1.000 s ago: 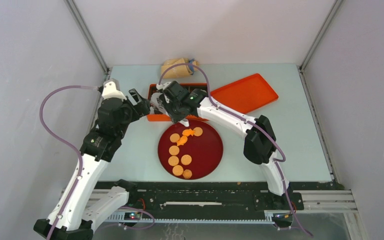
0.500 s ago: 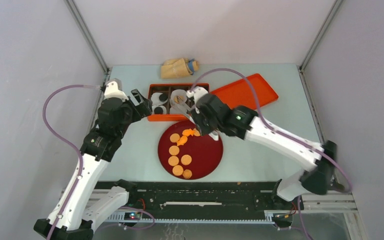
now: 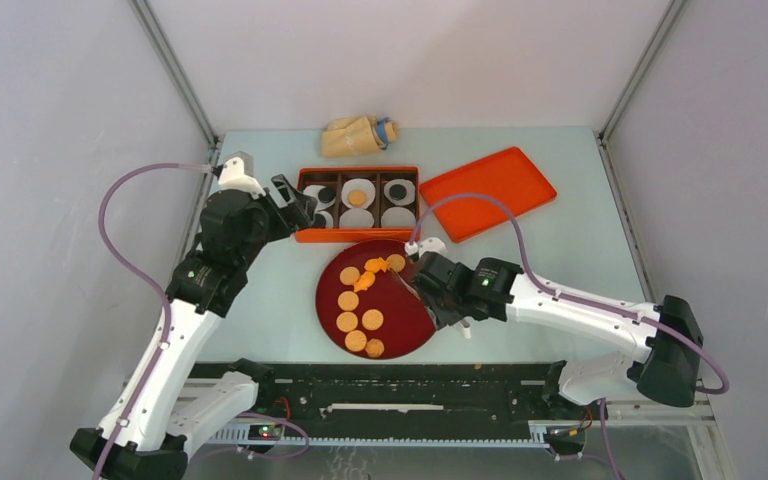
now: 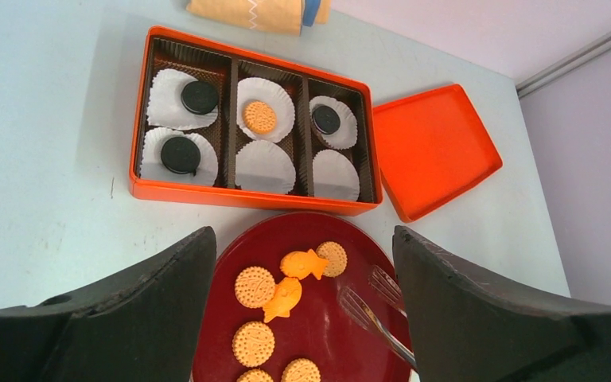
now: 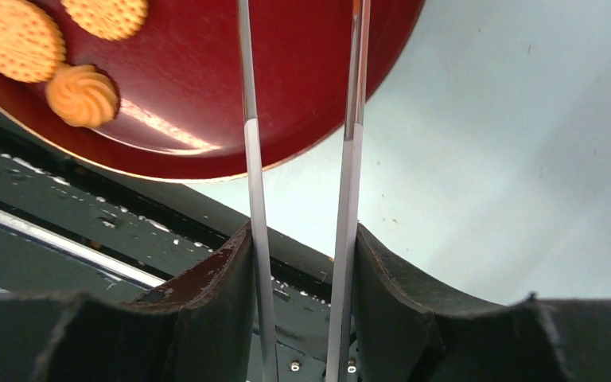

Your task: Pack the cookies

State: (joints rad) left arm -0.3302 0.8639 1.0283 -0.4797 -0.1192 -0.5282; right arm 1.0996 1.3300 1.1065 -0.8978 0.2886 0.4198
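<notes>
Several orange-tan round cookies (image 3: 348, 301) and two bright orange fish-shaped ones (image 4: 304, 263) lie on the dark red plate (image 3: 422, 312). The orange box (image 3: 306, 235) holds black cookies (image 4: 199, 97) and one tan cookie (image 4: 260, 117) on white liners. My right gripper (image 3: 430, 285) is shut on metal tongs (image 5: 247, 119). The tongs' tips (image 4: 363, 305) stand apart over the plate's right side with nothing between them. My left gripper (image 4: 302, 239) is open and hangs above the plate and box with nothing in it.
The box's orange lid (image 3: 487, 190) lies to the right of the box. A tan bag (image 3: 358, 135) rests at the back of the table. Two white liners (image 4: 264, 165) in the box's front row hold nothing. A black rail (image 5: 64, 231) runs along the near edge.
My right arm has drawn back from over the box to the plate's right side, taking the tongs with it. The left arm has shifted slightly toward the back.
</notes>
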